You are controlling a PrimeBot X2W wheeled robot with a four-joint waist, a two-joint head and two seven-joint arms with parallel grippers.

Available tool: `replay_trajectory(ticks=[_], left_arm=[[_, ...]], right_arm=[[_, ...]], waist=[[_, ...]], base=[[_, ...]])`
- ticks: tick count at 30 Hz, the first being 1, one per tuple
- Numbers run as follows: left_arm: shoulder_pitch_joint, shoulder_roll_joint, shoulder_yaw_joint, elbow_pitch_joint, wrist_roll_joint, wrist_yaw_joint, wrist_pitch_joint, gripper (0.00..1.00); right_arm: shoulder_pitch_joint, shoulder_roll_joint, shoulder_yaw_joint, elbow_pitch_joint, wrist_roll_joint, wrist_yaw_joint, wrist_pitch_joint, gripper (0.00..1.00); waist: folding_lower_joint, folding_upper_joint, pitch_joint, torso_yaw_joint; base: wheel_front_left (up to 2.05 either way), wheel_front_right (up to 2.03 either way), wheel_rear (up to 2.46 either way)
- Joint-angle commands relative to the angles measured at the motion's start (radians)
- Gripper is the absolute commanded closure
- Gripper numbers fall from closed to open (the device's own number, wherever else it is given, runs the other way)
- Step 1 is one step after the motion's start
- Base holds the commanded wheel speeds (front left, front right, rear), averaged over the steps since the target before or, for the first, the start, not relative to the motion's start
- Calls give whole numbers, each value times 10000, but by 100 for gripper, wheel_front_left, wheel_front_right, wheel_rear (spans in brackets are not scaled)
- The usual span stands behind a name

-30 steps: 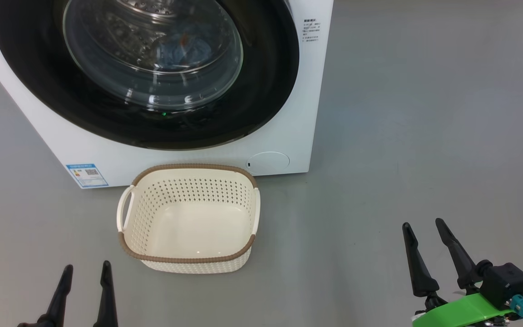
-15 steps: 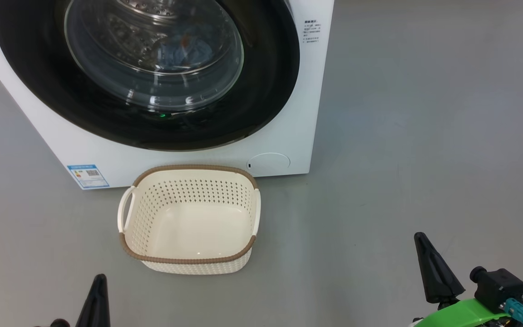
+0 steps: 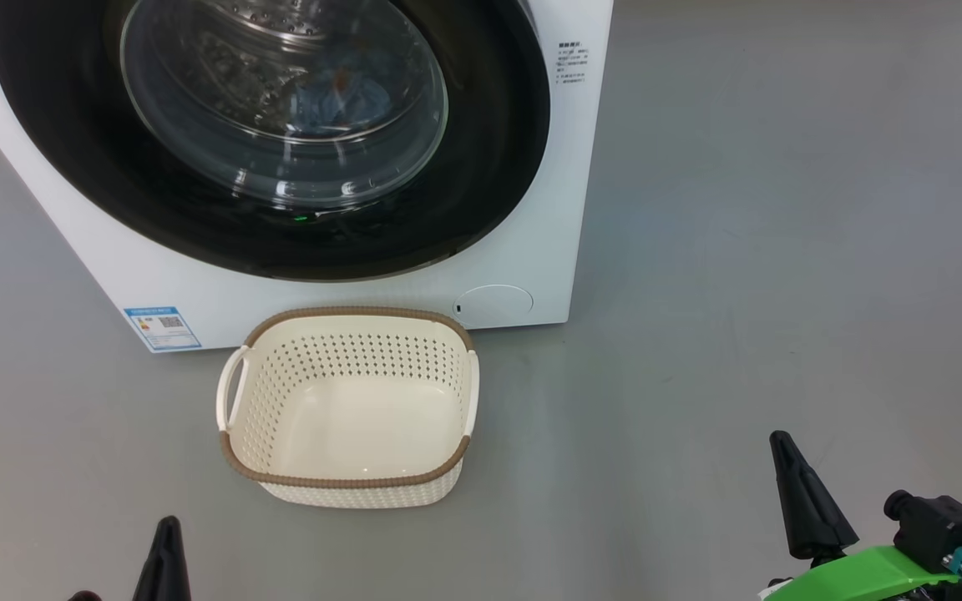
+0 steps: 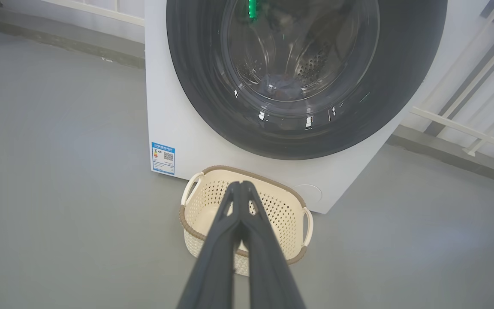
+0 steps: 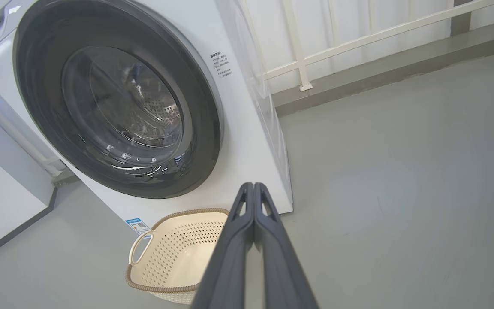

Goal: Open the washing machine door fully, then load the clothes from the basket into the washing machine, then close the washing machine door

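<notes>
The white washing machine (image 3: 347, 292) stands ahead with its round black-ringed door (image 3: 489, 167) flat against the front. Behind the door glass, light blue clothes (image 3: 339, 96) lie in the steel drum. On the floor right before the machine sits the cream basket (image 3: 347, 480) with a brown rim, and nothing lies in it. My left gripper (image 3: 166, 526) is low at the left, shut, holding nothing; the left wrist view shows its fingers (image 4: 240, 189) pressed together. My right gripper (image 3: 779, 442) is low at the right, shut as well, with its fingers (image 5: 253, 189) touching and nothing held.
Grey floor (image 3: 782, 250) spreads to the right of the machine. A blue energy sticker (image 3: 162, 327) and a round filter cap (image 3: 493, 302) mark the machine's lower front. A white railing (image 5: 358, 38) over a low kerb runs behind the machine.
Both grippers have gone from open to shut, empty, and dropped lower in the head view. The head camera has shifted slightly.
</notes>
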Motion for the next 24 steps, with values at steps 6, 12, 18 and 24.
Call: replay_trajectory(ticks=[6,12,18,24], left_arm=[[-407,159,155,-76,-901,-67,210,100],[-520,169,188,17,-1578,-95,387,100],[-633,179,222,109,-2251,-123,563,100],[-746,190,255,202,-2927,-151,740,100]], right_arm=[[-202,-124,11,-156,964,-3,164,100],[-254,-150,-3,-101,1660,-3,308,100],[-305,-172,-21,-47,2348,-4,456,100],[-357,-191,-45,9,3036,-4,608,100]], waist=[[-2,-1,-32,-7],[-2,-1,-61,-13],[-2,-1,-89,-20],[-2,-1,-118,-26]], base=[[0,0,0],[0,0,0],[0,0,0],[0,0,0]])
